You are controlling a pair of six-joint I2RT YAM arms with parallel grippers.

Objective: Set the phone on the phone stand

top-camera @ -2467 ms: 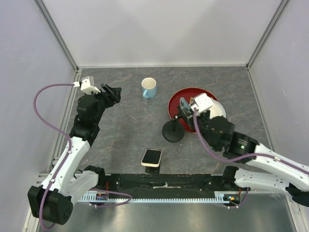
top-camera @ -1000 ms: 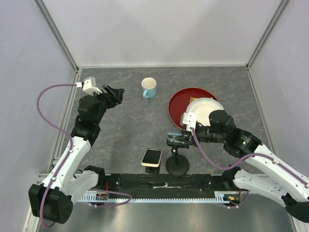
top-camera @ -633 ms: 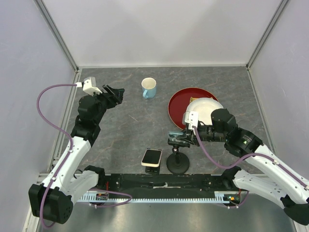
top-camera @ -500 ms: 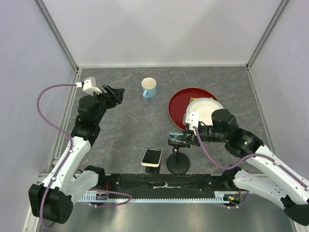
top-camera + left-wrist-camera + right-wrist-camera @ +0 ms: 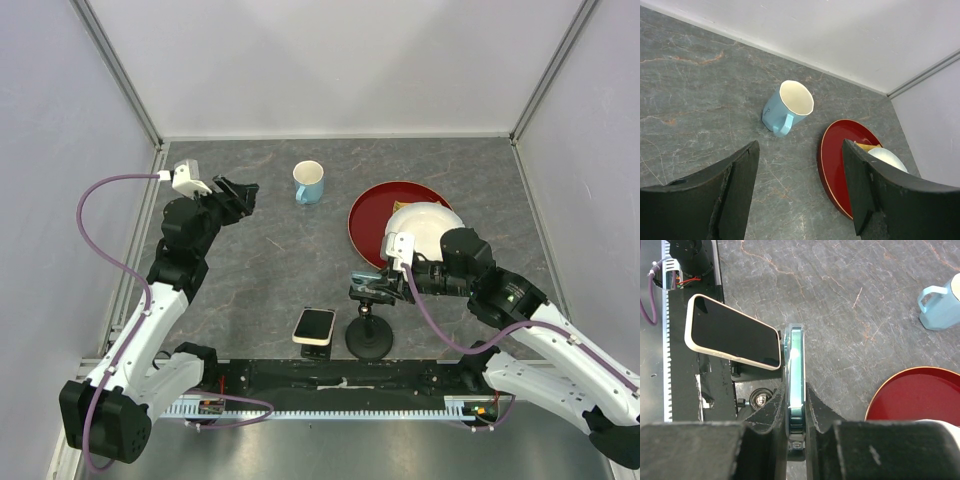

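Observation:
The phone [image 5: 314, 325], dark screen in a pale cream case, rests tilted on the low black phone stand [image 5: 316, 349] at the table's near edge. In the right wrist view the phone [image 5: 732, 332] lies just left of my fingers, with the phone stand [image 5: 741, 370] under it. My right gripper [image 5: 372, 288] is shut on the teal clamp [image 5: 796, 365] of a taller black pole stand, whose round base [image 5: 368, 340] sits right of the phone. My left gripper [image 5: 238, 192] is open and empty, raised at the far left, its fingers [image 5: 740, 185] framing the mug.
A light blue mug [image 5: 309, 182] stands at the back middle and shows in the left wrist view [image 5: 787, 107]. A red plate [image 5: 372, 212] holds a white bowl [image 5: 430, 225] on the right. A black rail [image 5: 340, 375] runs along the near edge.
My right gripper has carried the pole stand from beside the red plate down to the near edge, right of the phone. In the last half second it barely moved. The left arm is still.

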